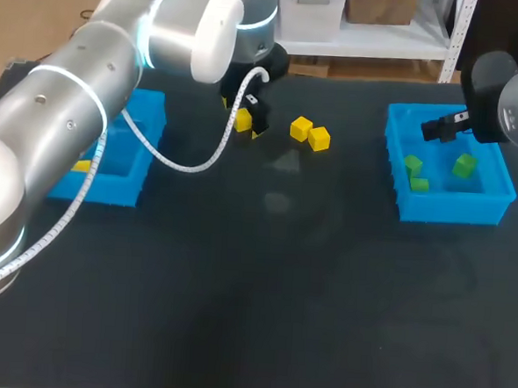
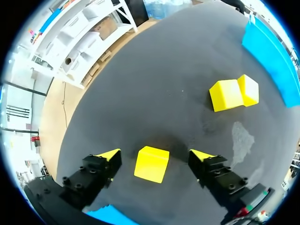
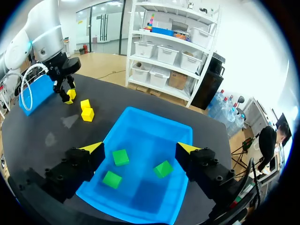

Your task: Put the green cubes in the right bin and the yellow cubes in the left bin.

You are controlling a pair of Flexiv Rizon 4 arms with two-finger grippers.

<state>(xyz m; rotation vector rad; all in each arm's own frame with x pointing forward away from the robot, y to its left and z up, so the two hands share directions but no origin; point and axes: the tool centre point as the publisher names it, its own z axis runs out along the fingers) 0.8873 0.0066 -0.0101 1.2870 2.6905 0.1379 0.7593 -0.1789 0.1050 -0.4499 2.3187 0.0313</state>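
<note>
Left tool (image 2: 153, 154) wide open, straddling a yellow cube (image 2: 151, 164) on the surface (image 2: 154, 84), gripping nothing. Cube sat slightly skewed; closing might twist or squirt it free. Right tool (image 3: 140, 149) open, empty, above right bin (image 1: 452, 208) with green cubes (image 3: 120, 157).

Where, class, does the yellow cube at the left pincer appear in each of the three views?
Head view: yellow cube upper middle, at the left pincer's tips.
Left wrist view: cube between that pincer's open fingers, touching neither.
Right wrist view: cube far across the table, under the left pincer.
Shared landmark: the two yellow cubes lying together, near it in all three.
</note>
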